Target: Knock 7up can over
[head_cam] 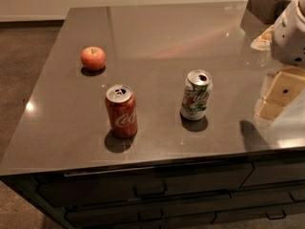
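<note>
The 7up can (196, 95), white and silver with green lettering, stands upright on the dark grey counter (157, 37), right of centre near the front. My gripper (279, 97), with beige parts, hangs at the right edge of the view, to the right of the can and apart from it. The white arm housing (289, 32) is above it. Nothing shows in the gripper.
A red Coca-Cola can (121, 110) stands upright to the left of the 7up can. A red apple (93, 58) lies further back on the left. A dark container (267, 1) stands at the back right corner. Drawers (150, 189) run below the counter's front edge.
</note>
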